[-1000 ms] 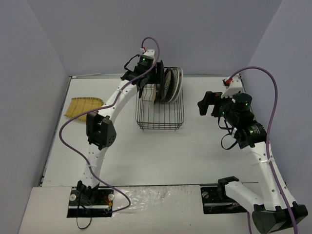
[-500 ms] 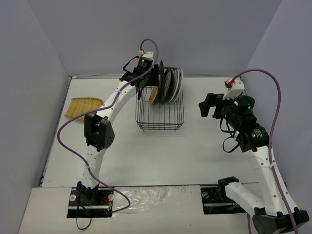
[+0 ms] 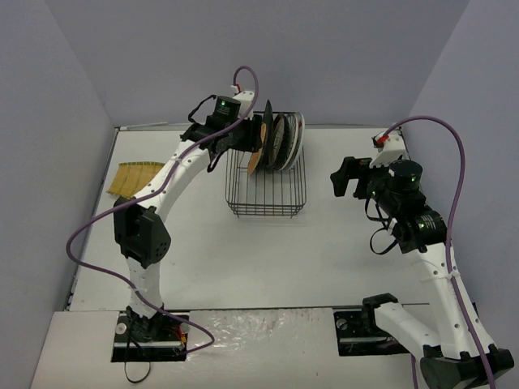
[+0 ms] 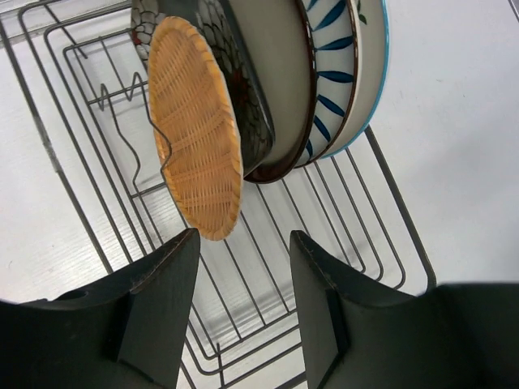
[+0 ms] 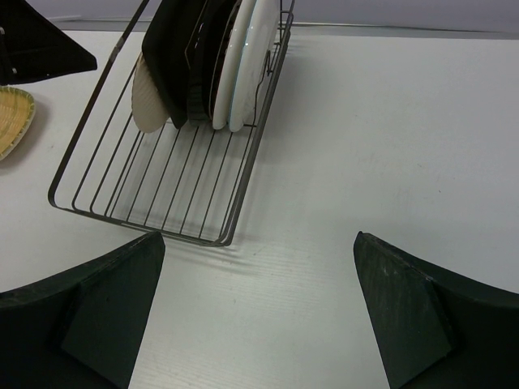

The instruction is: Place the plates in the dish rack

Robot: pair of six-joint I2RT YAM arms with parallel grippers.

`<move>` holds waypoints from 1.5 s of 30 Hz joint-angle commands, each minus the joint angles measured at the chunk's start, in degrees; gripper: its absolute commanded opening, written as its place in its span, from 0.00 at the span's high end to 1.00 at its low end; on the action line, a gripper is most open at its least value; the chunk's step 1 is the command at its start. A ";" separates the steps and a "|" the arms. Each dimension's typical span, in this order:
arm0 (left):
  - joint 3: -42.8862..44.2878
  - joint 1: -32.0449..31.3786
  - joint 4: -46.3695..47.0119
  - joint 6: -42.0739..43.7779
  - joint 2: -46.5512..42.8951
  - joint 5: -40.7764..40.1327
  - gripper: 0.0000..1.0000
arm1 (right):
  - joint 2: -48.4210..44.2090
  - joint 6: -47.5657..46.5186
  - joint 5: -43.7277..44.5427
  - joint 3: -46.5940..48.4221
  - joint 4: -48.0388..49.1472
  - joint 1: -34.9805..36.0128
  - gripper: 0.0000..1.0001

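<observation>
Two left fingers (image 4: pixel 158 308) hang apart and empty, the orange plate (image 4: pixel 196 130) racked just beyond their tips.

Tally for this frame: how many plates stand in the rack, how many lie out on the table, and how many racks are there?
Plates standing in the dish rack: 5 (woven orange plate, dark patterned plate, brown-rimmed cream plate, blue-striped plate, blue-edged white plate)
Plates lying on the table: 1 (yellow woven plate)
Dish racks: 1
Total: 7
</observation>
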 commanded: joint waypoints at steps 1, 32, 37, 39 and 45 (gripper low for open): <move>3.81 0.38 1.26 4.09 0.35 5.37 0.55 | 0.23 -0.39 -0.37 0.85 2.94 0.31 0.00; 8.48 0.38 4.06 -0.64 6.70 -5.12 1.00 | 1.74 -0.74 0.68 2.24 2.78 0.31 0.00; 8.44 0.38 8.20 -3.37 6.61 -8.50 1.00 | 1.61 -0.78 0.68 2.33 2.77 0.31 0.00; 9.76 0.38 8.90 -4.28 7.41 -9.53 1.00 | 1.46 -0.88 0.78 2.38 2.82 0.31 0.00; 14.57 0.30 8.75 -4.95 10.76 -9.96 1.00 | 1.30 -0.92 0.79 2.41 2.77 0.31 0.00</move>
